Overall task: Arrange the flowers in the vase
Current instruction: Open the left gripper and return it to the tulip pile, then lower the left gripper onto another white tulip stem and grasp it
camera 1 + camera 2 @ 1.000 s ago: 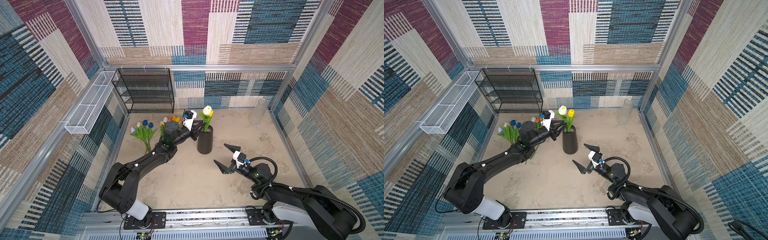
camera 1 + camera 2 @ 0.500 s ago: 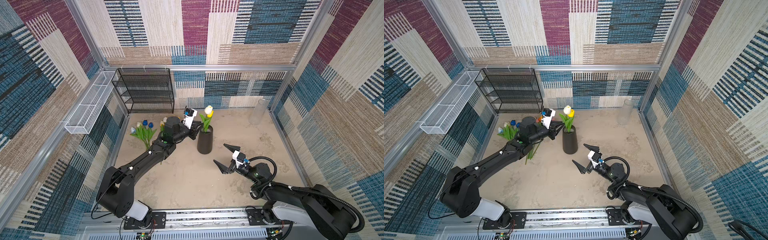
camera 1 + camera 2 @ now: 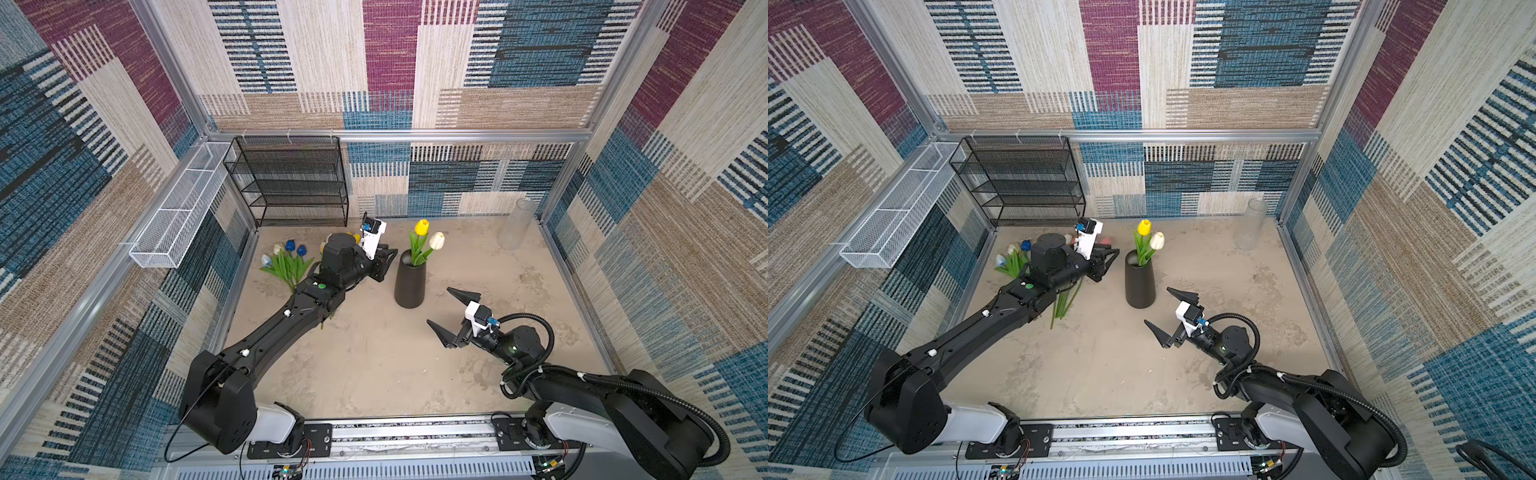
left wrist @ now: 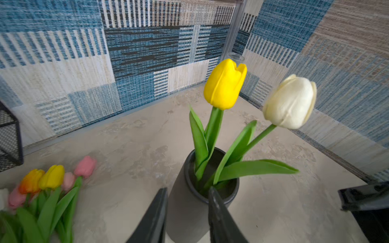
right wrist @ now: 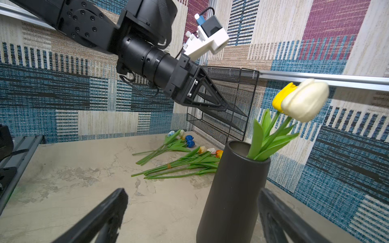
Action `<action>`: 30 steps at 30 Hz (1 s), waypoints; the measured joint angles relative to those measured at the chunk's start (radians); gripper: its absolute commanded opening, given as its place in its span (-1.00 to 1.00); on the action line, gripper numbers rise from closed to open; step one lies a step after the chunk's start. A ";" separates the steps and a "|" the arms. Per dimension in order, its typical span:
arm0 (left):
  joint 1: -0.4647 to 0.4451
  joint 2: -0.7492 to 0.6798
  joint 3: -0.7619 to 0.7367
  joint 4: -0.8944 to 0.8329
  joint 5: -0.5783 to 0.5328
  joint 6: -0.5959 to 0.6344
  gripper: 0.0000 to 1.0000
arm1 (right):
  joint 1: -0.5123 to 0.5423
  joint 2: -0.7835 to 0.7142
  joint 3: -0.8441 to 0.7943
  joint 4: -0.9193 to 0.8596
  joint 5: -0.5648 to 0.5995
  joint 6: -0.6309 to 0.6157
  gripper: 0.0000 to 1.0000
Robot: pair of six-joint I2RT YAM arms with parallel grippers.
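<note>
Plainly, two flowers are in and the rest wait. The yellow tulip (image 3: 422, 227) and white tulip (image 3: 436, 240) stand in the vase (image 3: 409, 286) near the middle of the worktop (image 3: 374, 374). The other flowers (image 3: 287, 266) lie flat by the rack (image 3: 291, 187), partly under the left arm (image 3: 291, 324). The left jaws sit just beside the vase rim, parted a little with nothing between them. The right jaws hover well above the worktop on the vase's near side, spread wide and empty.

Risks, as I judge them: the vase is tall and narrow, and the left jaws are close enough that a careless swing toward the loose flowers could clip the rim and topple it. The white tulip leans well out over the rim, so a knock could tip it out. One bundle (image 5: 181, 163) seems tied with a band, so pulling one stem may drag its neighbours.

Axes: the yellow tulip stands near upright, head up, stem down the mouth. The white tulip tilts away from the left arm. The loose flowers lie lengthwise, heads toward the rack and stem ends toward the front.
</note>
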 measured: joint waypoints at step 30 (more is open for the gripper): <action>0.542 0.309 0.137 -0.601 -0.348 -0.184 -0.52 | 0.000 0.025 0.019 -0.004 -0.027 0.000 1.00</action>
